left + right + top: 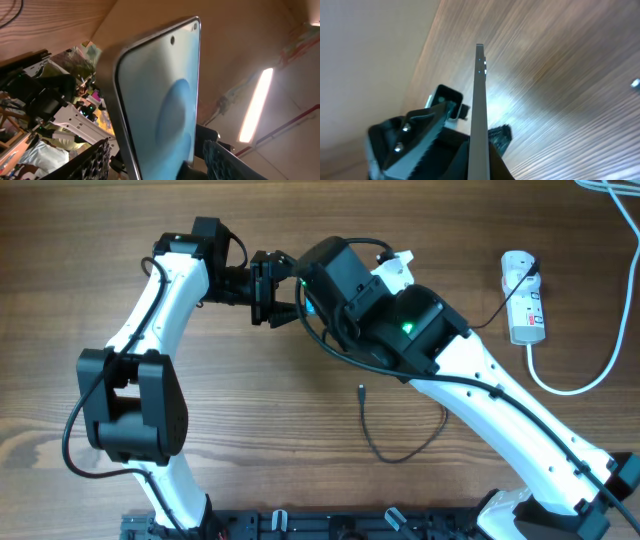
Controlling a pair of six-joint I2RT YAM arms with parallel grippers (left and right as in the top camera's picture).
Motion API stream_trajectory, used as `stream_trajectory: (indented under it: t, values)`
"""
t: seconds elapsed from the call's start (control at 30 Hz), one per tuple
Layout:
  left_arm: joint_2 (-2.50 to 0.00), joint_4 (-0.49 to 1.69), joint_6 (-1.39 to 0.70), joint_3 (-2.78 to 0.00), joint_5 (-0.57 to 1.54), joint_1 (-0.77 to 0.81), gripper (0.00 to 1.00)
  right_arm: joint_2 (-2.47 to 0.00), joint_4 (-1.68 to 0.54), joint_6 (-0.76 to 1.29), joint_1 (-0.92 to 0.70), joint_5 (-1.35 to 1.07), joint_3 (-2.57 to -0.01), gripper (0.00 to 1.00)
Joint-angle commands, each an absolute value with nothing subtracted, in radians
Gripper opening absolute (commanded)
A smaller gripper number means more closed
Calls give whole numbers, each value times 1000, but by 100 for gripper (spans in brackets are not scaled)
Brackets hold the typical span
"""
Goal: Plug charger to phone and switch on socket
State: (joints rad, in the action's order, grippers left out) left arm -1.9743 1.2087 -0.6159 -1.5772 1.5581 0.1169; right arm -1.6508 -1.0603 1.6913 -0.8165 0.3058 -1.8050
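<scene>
The phone (160, 100), with a cyan screen, is held on edge above the table; the right wrist view shows it edge-on (479, 90). My right gripper (480, 167) is shut on its lower end. My left gripper (157, 150) is open, one finger on each side of the phone with gaps. In the overhead view the two grippers meet at the upper middle, left (283, 290) and right (305, 298), and hide most of the phone. The charger (400, 454) lies loose on the table, its plug tip (361, 390) free. The socket (525, 300) lies at the far right.
A thick white cable (570, 386) runs from the socket toward the right edge. A black plug (530, 272) sits in the socket. My right arm (500, 400) crosses the table's right half, above part of the black cable.
</scene>
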Motion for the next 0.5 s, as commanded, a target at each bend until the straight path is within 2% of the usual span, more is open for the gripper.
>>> stream_trajectory:
  t: [0.0,0.07,0.23,0.47]
  values:
    - [-1943,1209,-614,-1578,1577,120,61,-1623,-1052,1861,-820,281,-1819,4]
    - [-1943,1209,-614,-1578,1577,120,54,-1623,-1052,1907,-821,281,-1819,5]
    - [-1943,1209,-615,-1578,1577,120,49,-1631,-1053,1967,-821,282,-1819,5]
    - [-1943,1209,-615,-1578,1577,120,37,-1640,-1056,1972,-821,282,-1817,5]
